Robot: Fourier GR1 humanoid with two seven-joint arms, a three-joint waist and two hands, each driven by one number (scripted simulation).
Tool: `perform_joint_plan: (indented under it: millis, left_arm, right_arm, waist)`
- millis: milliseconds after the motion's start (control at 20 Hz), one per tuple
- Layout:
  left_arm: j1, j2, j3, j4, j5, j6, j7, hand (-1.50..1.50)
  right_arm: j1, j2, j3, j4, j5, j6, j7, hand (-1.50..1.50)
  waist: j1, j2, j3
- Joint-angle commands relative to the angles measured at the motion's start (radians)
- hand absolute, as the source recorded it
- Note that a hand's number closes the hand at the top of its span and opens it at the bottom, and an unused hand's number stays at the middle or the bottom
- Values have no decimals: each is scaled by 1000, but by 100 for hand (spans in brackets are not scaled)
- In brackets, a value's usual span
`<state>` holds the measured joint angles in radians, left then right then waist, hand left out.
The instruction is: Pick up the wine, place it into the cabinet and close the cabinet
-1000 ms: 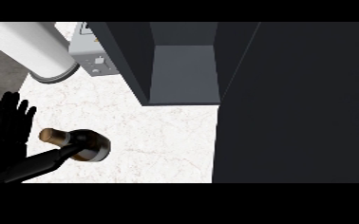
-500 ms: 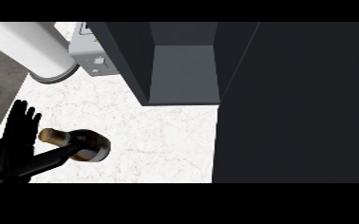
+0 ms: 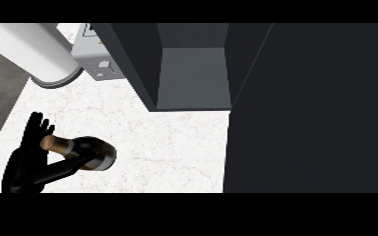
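The wine bottle (image 3: 90,153) stands on the white marble counter (image 3: 173,147) at the lower left; seen from above, it has a brown cork top and a dark body. My left hand (image 3: 31,150) is right beside it on its left, open. The straight fingers (image 3: 37,127) rise behind the bottle's neck and the thumb (image 3: 63,169) reaches in front of its body. Whether the hand touches the bottle is unclear. The dark cabinet (image 3: 193,75) stands open at the top centre, with a bare grey shelf inside. My right hand is out of view.
The cabinet's open door (image 3: 303,110) fills the right side as a tall dark panel. A white cylinder (image 3: 37,55) and a grey box (image 3: 96,62) sit at the back left. The counter's left edge (image 3: 16,105) drops to a dark floor.
My left hand has moved right and a little lower, closing in on the bottle's neck. The bottle and cabinet have stayed put.
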<state>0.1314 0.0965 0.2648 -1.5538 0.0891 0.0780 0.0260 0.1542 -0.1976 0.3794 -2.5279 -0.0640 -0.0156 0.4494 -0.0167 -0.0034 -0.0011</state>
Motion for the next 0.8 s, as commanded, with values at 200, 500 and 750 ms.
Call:
perform_joint_plan:
  millis: [200,500,750]
  left_arm:
    - [-19,1,11,185,16,-68,-135,-150]
    - [-46,-64,-31,300,-39,-32,-250,-150]
    - [-9,-59,16,301,43,-88,-273,-150]
  right_arm:
    - [54,-17,-7,-245,-53,-8,98,-150]
    - [31,-26,-65,-211,-103,10,74,-150]
    - [26,-10,-32,-241,-67,-23,112,-150]
  waist:
    - [2,0,0]
    - [2,2,1]
    - [7,0,0]
